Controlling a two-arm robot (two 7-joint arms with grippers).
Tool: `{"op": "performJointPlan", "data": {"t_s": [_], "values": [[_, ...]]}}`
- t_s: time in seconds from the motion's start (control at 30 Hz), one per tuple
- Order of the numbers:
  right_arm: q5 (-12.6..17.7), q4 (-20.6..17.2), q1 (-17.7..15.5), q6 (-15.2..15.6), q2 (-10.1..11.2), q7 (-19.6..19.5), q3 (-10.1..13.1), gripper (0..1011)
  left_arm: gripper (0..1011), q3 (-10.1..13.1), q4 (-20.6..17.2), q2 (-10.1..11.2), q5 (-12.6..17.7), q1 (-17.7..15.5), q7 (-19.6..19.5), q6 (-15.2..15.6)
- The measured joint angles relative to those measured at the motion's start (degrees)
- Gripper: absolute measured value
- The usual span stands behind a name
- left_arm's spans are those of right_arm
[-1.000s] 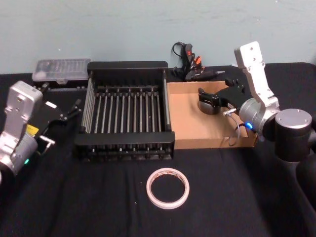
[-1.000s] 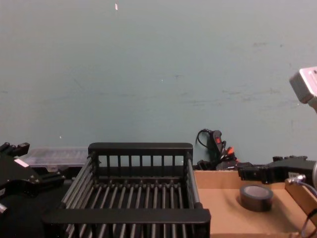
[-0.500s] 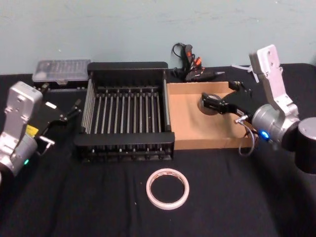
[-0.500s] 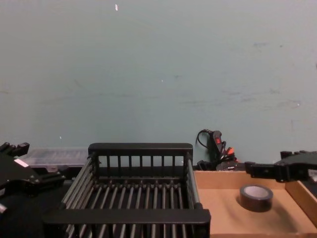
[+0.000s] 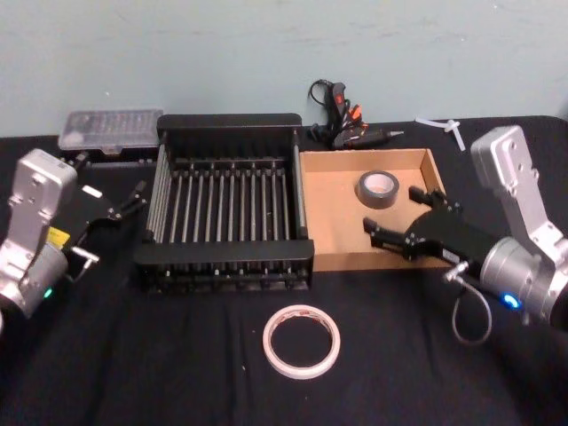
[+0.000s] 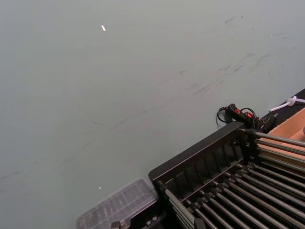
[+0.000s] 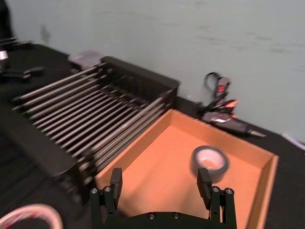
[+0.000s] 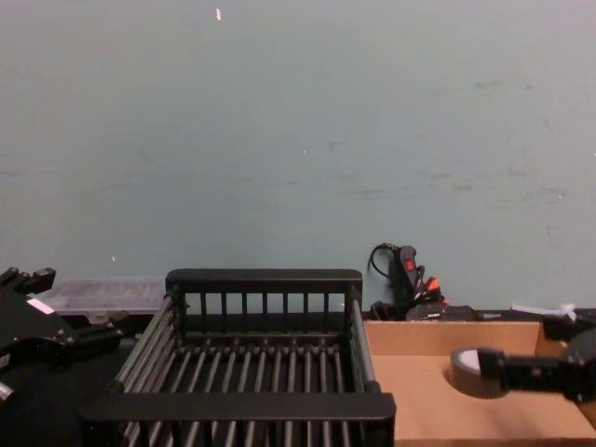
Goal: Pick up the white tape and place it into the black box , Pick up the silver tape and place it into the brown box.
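Now the wide, thin white ring of tape lies flat on the black desk, free of both boxes, at about six o'clock from the black slatted plastic crate. From the right tool, whose fingers are spread and empty over the shallow brown cardboard tray's near wall, it sits toward seven o'clock; the small grey-silver roll already rests inside that tray. By my judgement the right arm is nearer than the parked left tool, whose fingers are open.
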Motion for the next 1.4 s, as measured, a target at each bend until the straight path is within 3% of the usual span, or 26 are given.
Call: {"op": "performJointPlan", "data": {"t_s": [0.3, 0.53, 1.07, 1.4], "values": [[0.88, -4.54, -5.40, -0.24, 3.79, 1.90, -2.61, 1002, 1001, 0.00, 0.00, 0.00, 0.00, 0.00, 0.00, 0.00], [0.76, -5.47, -6.68, -0.03, 5.28, 2.40, -5.43, 1002, 1001, 0.00, 0.00, 0.00, 0.00, 0.00, 0.00, 0.00], [-2.74, -3.43, -4.98, 1.01, 4.37, 0.65, -11.15, 1002, 1001, 0.00, 0.00, 0.00, 0.00, 0.00, 0.00, 0.00], [-4.13, -2.30, -4.53, 1.61, 3.30, 0.48, -12.44, 1002, 1001, 0.00, 0.00, 0.00, 0.00, 0.00, 0.00, 0.00]]}}
